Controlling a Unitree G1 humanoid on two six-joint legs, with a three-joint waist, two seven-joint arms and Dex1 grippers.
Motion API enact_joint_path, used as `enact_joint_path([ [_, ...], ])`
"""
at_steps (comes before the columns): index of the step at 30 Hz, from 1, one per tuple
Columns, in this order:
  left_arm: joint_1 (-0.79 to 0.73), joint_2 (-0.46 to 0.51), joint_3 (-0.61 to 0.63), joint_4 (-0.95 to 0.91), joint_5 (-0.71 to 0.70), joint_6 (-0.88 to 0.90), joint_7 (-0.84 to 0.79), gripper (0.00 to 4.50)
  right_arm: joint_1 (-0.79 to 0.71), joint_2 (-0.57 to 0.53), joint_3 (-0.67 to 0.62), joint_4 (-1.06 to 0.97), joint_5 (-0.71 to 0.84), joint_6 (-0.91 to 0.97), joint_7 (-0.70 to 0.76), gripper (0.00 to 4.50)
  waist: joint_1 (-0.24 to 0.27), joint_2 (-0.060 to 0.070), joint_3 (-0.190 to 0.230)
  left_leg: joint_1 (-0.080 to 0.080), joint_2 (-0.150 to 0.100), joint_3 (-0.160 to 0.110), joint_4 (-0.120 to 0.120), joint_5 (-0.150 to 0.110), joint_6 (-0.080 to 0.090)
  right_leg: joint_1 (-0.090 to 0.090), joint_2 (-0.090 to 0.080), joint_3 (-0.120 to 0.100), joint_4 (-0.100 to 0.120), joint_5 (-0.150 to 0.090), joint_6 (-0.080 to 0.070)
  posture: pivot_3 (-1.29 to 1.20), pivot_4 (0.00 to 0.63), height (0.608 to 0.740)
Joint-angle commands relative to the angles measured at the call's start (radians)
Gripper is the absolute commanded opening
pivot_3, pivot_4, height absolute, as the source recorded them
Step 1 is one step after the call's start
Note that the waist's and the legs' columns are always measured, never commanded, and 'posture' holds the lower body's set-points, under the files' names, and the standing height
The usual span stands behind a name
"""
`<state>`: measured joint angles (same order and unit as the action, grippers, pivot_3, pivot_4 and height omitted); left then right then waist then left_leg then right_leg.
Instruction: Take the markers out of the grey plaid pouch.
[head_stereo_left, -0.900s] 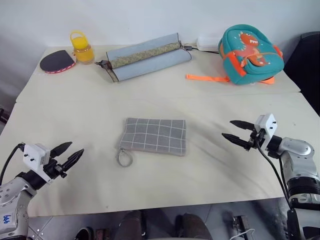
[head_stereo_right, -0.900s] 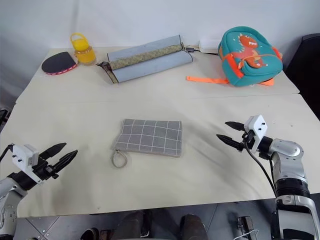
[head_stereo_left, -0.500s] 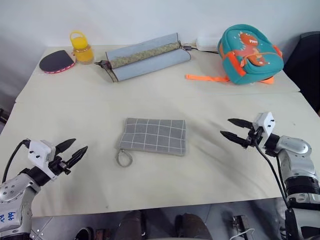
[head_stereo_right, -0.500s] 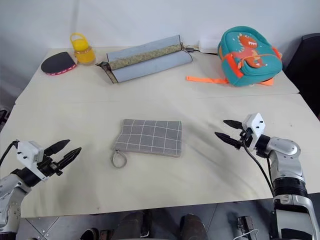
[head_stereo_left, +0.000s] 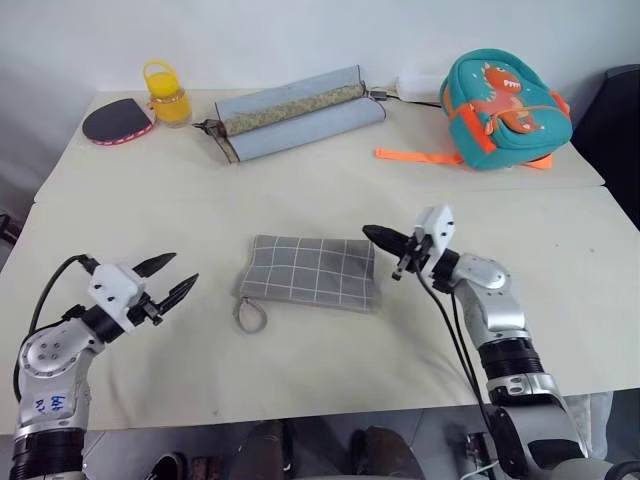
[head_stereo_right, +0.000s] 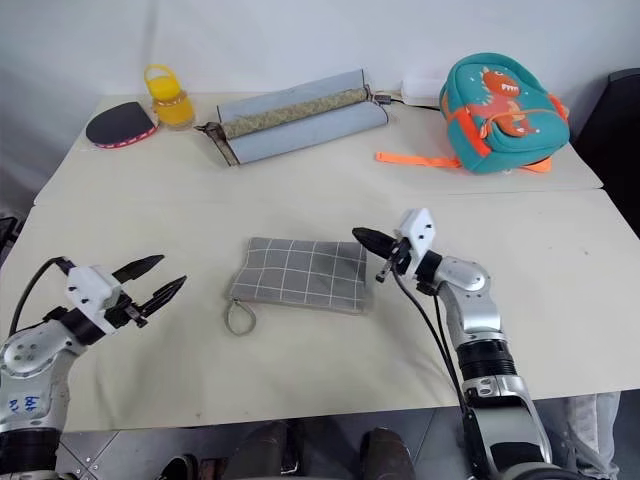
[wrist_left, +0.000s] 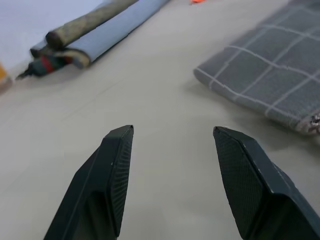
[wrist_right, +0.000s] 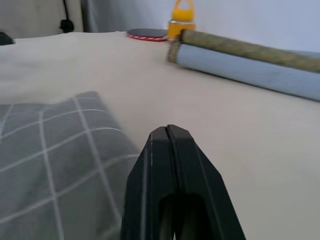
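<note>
The grey plaid pouch (head_stereo_left: 310, 272) lies flat in the middle of the cream table, its grey fabric wrist loop at its near left corner. The markers are hidden. My right gripper (head_stereo_left: 370, 233) is shut with nothing in it, and its tip sits at the pouch's far right corner; I cannot tell whether it touches. The right wrist view shows the shut fingers (wrist_right: 167, 150) just beside the pouch's edge (wrist_right: 50, 150). My left gripper (head_stereo_left: 183, 270) is open and empty, a short way left of the pouch, pointing at it. In the left wrist view the pouch (wrist_left: 270, 80) lies ahead of the spread fingers (wrist_left: 117, 165).
Along the table's far edge lie a black and red paddle (head_stereo_left: 115, 122), a yellow jar (head_stereo_left: 165, 97), a long pale blue-grey fabric case (head_stereo_left: 295, 112) and a teal backpack (head_stereo_left: 508, 98) with orange straps. The table's front edge (head_stereo_left: 300, 410) is close below both arms.
My right gripper has shut and swung left across the table to the pouch's far right corner. The left gripper has moved right, closer to the pouch, still open. The pouch has not moved.
</note>
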<state>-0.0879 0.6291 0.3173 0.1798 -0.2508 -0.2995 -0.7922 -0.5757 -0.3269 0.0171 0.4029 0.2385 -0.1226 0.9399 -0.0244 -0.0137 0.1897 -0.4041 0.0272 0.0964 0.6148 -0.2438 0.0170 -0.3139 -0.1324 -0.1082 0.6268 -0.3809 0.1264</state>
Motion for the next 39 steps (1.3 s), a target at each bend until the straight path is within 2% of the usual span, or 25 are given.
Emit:
enact_joint_path([
  [1,-0.035,0.019,-0.036,0.048,0.057,-0.123,-0.012,2.71,0.004,-0.006,0.048,0.015,-0.080,-0.075,-0.020,0.01,-0.003,0.000,0.000,0.000,0.000,0.000,0.000,0.000,0.000,0.000,0.000,0.000,0.000,0.000,0.000,0.00,0.150,0.740],
  [4,-0.090,0.022,-0.089,0.126,0.119,-0.236,-0.013,2.71,0.006,-0.022,0.100,0.065,-0.173,-0.127,-0.054,0.01,-0.004,0.000,0.000,0.000,0.001,0.002,-0.001,0.000,-0.001,-0.002,0.001,-0.002,0.002,0.000,0.000,0.00,0.150,0.740],
  [11,-0.235,0.006,-0.194,0.302,0.236,-0.455,0.029,2.71,0.000,-0.027,0.091,0.069,-0.172,-0.134,-0.068,0.01,-0.004,-0.001,-0.001,0.000,0.001,0.006,-0.001,0.001,0.000,-0.006,0.001,-0.002,0.004,0.000,0.000,0.00,0.150,0.740],
  [24,-0.379,-0.029,-0.335,0.499,0.258,-0.606,0.019,2.71,0.039,-0.044,0.081,0.003,-0.146,-0.100,-0.062,0.01,-0.003,-0.001,-0.001,0.000,0.001,0.008,0.000,0.002,0.001,-0.009,0.001,-0.005,0.011,0.000,0.000,0.00,0.150,0.740],
  [28,-0.378,-0.042,-0.343,0.499,0.226,-0.581,0.005,1.86,0.054,-0.046,0.082,-0.022,-0.143,-0.088,-0.058,0.00,-0.004,-0.001,-0.001,0.000,0.001,0.008,0.001,0.002,0.001,-0.009,0.001,-0.005,0.011,0.000,0.000,0.00,0.150,0.740],
  [33,-0.360,-0.048,-0.350,0.466,0.179,-0.544,-0.030,0.20,0.054,-0.053,0.079,-0.031,-0.142,-0.085,-0.058,0.00,-0.004,-0.001,-0.001,0.000,0.001,0.008,0.001,0.002,0.001,-0.009,0.001,-0.005,0.011,0.000,0.000,0.00,0.150,0.740],
  [34,-0.356,-0.049,-0.351,0.460,0.167,-0.533,-0.038,0.02,0.053,-0.054,0.079,-0.030,-0.143,-0.086,-0.059,0.00,-0.003,-0.001,-0.001,0.000,0.001,0.008,0.001,0.002,0.001,-0.009,0.001,-0.005,0.011,0.000,0.000,0.00,0.150,0.740],
  [39,-0.333,-0.065,-0.334,0.389,0.171,-0.476,0.019,0.02,0.032,-0.054,0.052,-0.078,-0.096,-0.051,-0.056,0.00,-0.003,-0.001,-0.001,0.000,0.001,0.008,0.001,0.002,0.001,-0.009,0.001,-0.005,0.011,0.000,0.000,0.00,0.150,0.740],
])
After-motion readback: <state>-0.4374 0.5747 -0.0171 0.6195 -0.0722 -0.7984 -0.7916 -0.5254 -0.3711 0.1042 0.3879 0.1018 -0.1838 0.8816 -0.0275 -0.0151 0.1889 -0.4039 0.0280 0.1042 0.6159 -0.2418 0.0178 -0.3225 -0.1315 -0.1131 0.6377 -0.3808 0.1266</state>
